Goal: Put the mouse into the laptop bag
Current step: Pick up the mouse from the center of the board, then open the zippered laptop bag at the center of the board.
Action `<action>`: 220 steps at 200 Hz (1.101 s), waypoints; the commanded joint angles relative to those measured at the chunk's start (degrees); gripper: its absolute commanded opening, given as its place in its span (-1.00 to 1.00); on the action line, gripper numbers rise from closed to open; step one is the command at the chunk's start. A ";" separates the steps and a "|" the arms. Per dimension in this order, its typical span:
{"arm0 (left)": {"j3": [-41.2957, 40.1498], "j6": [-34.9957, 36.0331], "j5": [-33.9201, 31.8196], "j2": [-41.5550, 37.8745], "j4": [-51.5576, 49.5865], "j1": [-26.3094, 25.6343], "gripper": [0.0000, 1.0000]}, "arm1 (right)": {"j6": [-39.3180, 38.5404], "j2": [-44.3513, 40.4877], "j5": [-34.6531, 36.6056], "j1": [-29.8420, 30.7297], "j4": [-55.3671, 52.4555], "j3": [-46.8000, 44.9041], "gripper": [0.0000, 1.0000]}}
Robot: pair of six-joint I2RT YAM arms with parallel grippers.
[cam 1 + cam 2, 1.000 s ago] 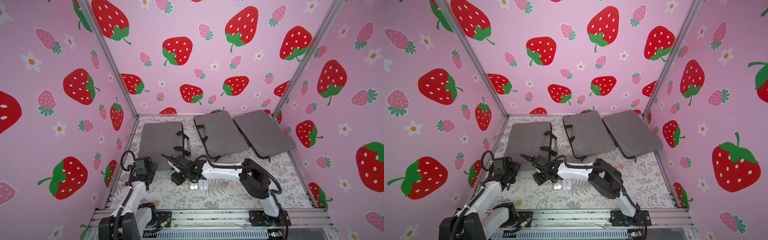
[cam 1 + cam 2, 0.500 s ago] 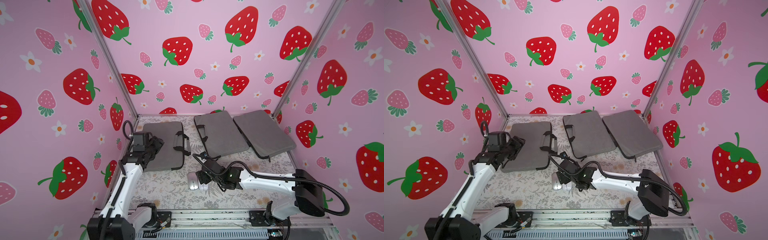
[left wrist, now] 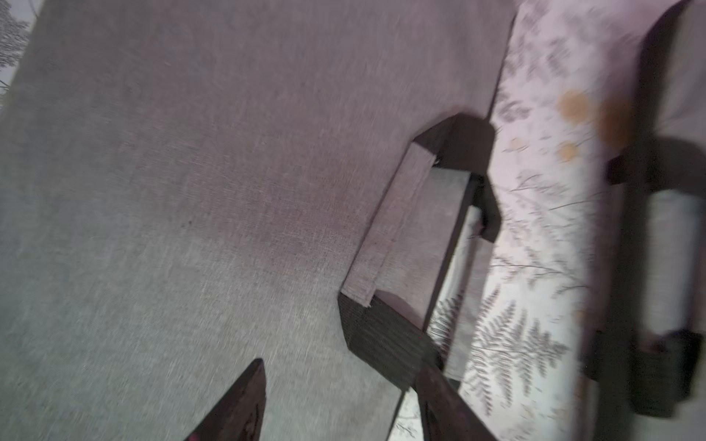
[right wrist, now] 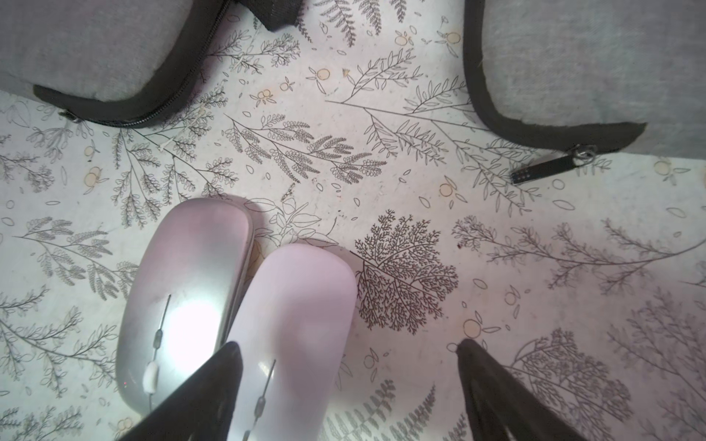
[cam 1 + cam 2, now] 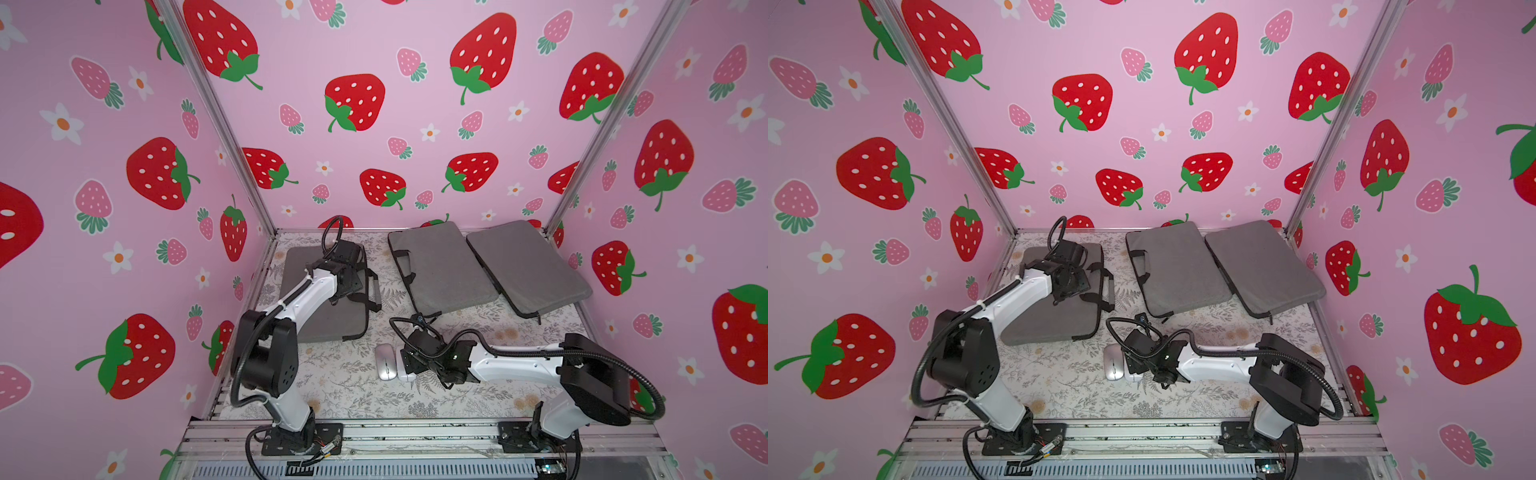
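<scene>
The leaf-printed worktop [image 5: 345, 386] carries 3 grey laptop bags across its far half: left bag [image 5: 336, 324], middle bag [image 5: 440, 266], right bag [image 5: 523, 266]. Near the centre lie 2 mice, touching: silver mouse [image 5: 385, 362] left, white mouse [image 4: 301, 305] right.

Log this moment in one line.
left gripper open above laptop bag | right gripper open astride white mouse | silver mouse alongside | nothing held
</scene>
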 commanded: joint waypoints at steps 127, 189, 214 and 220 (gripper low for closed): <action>20.43 3.76 -3.34 21.40 -16.79 -0.59 -1.00 | 5.08 0.25 2.62 6.09 1.91 -2.92 0.65; 11.25 1.07 2.43 10.54 -10.79 -0.81 -1.00 | 4.33 6.15 3.28 5.86 1.37 1.31 0.63; 5.49 -0.63 4.22 3.42 -8.17 -0.75 -1.00 | 4.79 8.78 2.34 4.49 1.44 2.04 0.53; 4.02 -0.98 4.58 1.51 -7.14 -0.70 -1.00 | 4.84 9.46 2.19 4.06 1.44 2.20 0.46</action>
